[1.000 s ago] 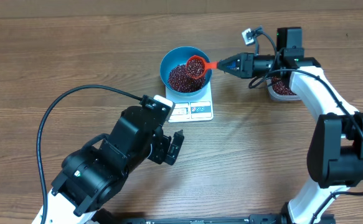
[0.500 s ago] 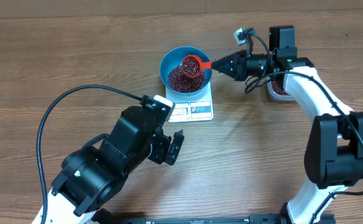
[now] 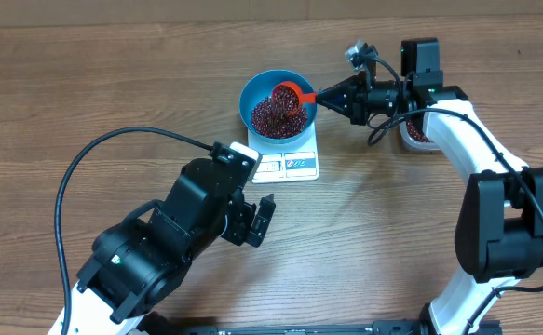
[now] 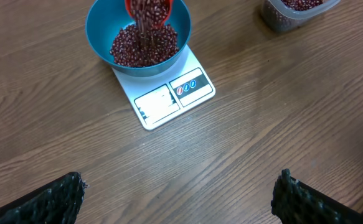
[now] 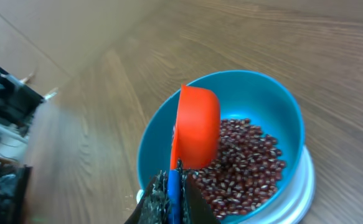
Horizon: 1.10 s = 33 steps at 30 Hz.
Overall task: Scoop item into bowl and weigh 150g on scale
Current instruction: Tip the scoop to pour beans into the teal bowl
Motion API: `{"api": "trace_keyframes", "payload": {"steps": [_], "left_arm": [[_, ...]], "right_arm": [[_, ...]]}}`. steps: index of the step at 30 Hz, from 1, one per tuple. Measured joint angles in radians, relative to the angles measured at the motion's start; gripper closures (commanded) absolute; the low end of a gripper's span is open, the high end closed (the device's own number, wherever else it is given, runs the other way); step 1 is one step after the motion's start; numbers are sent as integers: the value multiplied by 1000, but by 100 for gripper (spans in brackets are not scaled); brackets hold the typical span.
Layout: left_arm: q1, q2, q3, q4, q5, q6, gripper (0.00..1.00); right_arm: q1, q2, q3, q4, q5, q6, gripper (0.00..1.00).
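Note:
The blue bowl (image 3: 252, 90) sits on the white scale (image 3: 290, 165) and holds a heap of dark red-brown beans (image 3: 271, 118). My right gripper (image 3: 334, 96) is shut on the handle of an orange-red scoop (image 3: 290, 96), tipped on its side over the bowl, and beans are pouring from it. In the right wrist view the scoop (image 5: 197, 127) hangs above the beans (image 5: 246, 165) inside the bowl (image 5: 281, 102), its handle pinched at the right gripper (image 5: 174, 182). My left gripper (image 4: 180, 193) is open over bare wood, short of the scale (image 4: 169, 99) and bowl (image 4: 100, 28).
A clear container (image 3: 418, 135) with more beans stands right of the scale, partly under my right arm, and shows at the top right of the left wrist view as the container (image 4: 293, 12). A black cable (image 3: 94, 154) loops over the left side of the table.
The scoop has rolled further onto its side over the bowl and beans are now spilling out. The right wrist has twisted. The left arm has not moved.

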Motion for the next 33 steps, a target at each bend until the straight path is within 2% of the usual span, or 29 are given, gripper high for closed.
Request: {"api": "trace_keyframes", "payload": {"steps": [9,33], "left_arm": [[0,0,0,0,0,0,1],[0,0,0,0,0,0,1]], "right_arm": [[0,0,0,0,67,-29,96],[0,0,0,2,77,-85,96]]}}
